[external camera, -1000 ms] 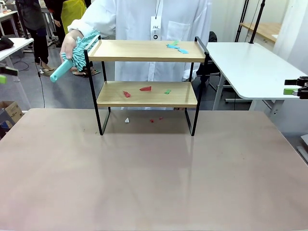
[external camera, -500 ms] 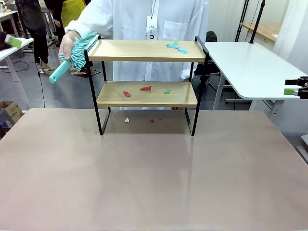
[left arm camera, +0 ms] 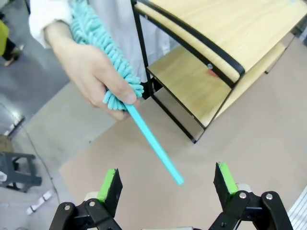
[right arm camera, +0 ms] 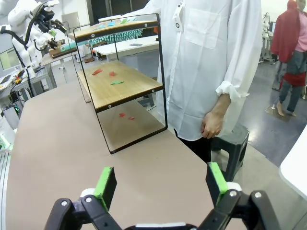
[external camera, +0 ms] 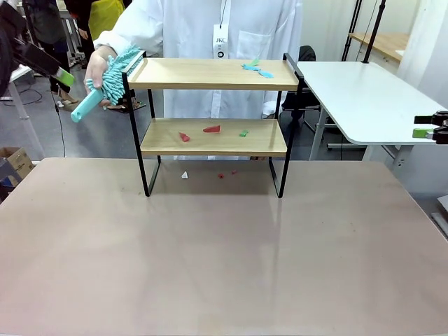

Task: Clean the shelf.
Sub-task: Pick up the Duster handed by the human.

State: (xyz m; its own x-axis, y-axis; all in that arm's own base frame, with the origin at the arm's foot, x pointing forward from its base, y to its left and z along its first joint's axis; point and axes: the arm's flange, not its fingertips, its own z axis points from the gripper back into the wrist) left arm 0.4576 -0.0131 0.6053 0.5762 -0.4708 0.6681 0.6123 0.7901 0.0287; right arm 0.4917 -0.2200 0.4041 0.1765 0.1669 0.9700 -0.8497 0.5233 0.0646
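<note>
The shelf [external camera: 213, 105] stands at the table's far middle, two wooden boards in a black frame. Teal and green scraps [external camera: 256, 68] lie on its top board, red and green scraps [external camera: 211, 129] on the lower one. At its top left corner a person's hand [external camera: 98, 66] holds a teal duster [external camera: 112, 75], handle pointing down and left. My left gripper [external camera: 61, 75] hovers open just left of that handle. In the left wrist view the duster handle [left arm camera: 156, 146] points down between my open left gripper's [left arm camera: 166, 181] fingers. My right gripper [external camera: 423, 131] is open at the far right edge, seen open [right arm camera: 160, 183] in its wrist view too.
Small red and white scraps [external camera: 221, 175] lie on the table [external camera: 224, 266] under the shelf. The person in a white coat [external camera: 224, 28] stands behind the shelf. A white side table [external camera: 364, 98] is at the back right. The shelf [right arm camera: 120, 81] is far from my right gripper.
My left gripper has risen from the left edge and moved right toward the duster handle. The person's hand and duster have barely shifted. The right gripper has not moved.
</note>
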